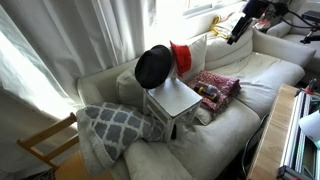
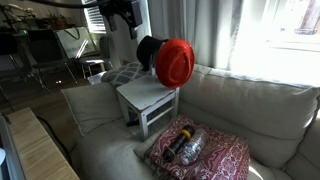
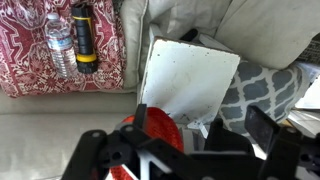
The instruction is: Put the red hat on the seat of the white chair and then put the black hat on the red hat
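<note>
The white chair [image 1: 172, 103] stands on the couch, and its flat seat [image 2: 146, 94] is bare. The red hat [image 1: 181, 55] and the black hat [image 1: 152, 66] hang side by side on the top of the chair's back. They show in both exterior views, the red hat [image 2: 173, 63] and the black hat [image 2: 147, 49]. My gripper [image 1: 238, 30] is open and empty, high above the couch and above the chair. In the wrist view the seat [image 3: 190, 78] lies ahead, the red hat [image 3: 155, 135] is at the near edge, and the open jaws [image 3: 200, 128] frame it.
A red-patterned folded cloth [image 2: 205, 152] lies on the couch beside the chair, with a water bottle [image 3: 60, 45] and a black and yellow cylinder [image 3: 85, 38] on it. A grey patterned pillow [image 1: 112, 124] leans on the chair's other side. A bare wood chair [image 1: 45, 145] stands off the couch end.
</note>
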Available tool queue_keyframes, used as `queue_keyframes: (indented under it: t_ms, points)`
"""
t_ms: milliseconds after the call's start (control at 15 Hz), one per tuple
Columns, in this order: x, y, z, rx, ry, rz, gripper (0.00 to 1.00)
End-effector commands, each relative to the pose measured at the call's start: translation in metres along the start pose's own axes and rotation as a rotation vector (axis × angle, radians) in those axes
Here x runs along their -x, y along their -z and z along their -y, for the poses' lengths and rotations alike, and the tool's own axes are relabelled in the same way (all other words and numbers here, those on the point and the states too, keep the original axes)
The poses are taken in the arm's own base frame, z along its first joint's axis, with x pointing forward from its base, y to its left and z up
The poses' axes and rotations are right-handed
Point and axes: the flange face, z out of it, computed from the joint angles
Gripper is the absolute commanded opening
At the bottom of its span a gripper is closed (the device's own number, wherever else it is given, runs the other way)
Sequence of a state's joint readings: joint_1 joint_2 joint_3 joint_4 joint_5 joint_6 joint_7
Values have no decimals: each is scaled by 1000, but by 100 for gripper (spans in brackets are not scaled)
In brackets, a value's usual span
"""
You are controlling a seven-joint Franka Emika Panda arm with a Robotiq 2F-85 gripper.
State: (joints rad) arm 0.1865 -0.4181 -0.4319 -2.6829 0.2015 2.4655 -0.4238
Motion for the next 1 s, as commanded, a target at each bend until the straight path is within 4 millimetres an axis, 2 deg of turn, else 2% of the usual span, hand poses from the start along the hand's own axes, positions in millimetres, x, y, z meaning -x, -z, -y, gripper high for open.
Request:
queue_keyframes:
  t_ms: [0, 400, 533, 667, 733, 800, 933]
  points:
    - [-53, -38, -17, 47, 62, -12, 100]
    - [-121, -90, -38, 11, 88, -36, 100]
    - [-135, -109, -50, -11, 94, -33, 100]
    - [-145, -124, -63, -50, 88, -24, 100]
    - [-133, -105, -44, -1, 86, -37, 100]
    - [-136, -112, -48, -3, 86, -30, 100]
    - [-137, -113, -49, -6, 87, -31, 100]
